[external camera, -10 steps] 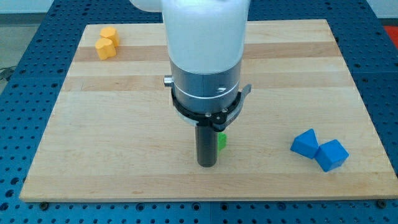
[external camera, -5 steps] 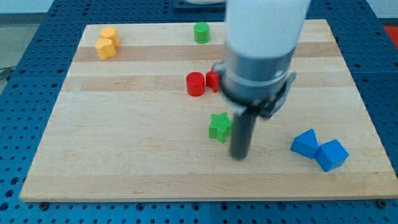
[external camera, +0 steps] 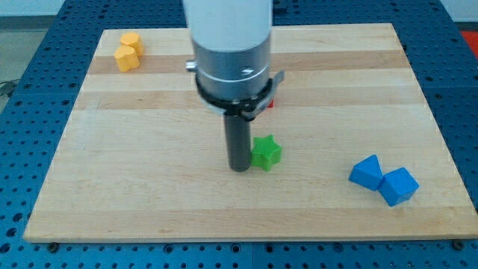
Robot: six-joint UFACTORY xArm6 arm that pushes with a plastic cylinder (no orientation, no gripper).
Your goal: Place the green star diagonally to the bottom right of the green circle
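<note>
The green star (external camera: 266, 152) lies on the wooden board (external camera: 149, 149) a little below the middle. My tip (external camera: 240, 168) stands just to the star's left, touching or nearly touching it. The green circle is hidden behind my arm. A sliver of a red block (external camera: 270, 101) shows at the arm's right edge; the rest of it is hidden.
Two orange blocks (external camera: 128, 51) sit together at the board's top left corner. Two blue blocks (external camera: 383, 180) sit together near the bottom right edge. The arm's body covers the top middle of the board.
My tip went from the star's left to its right and is now back on its left side. The star moved a little toward the board's top, then stayed in place. The arm now covers the green circle and red blocks again.
</note>
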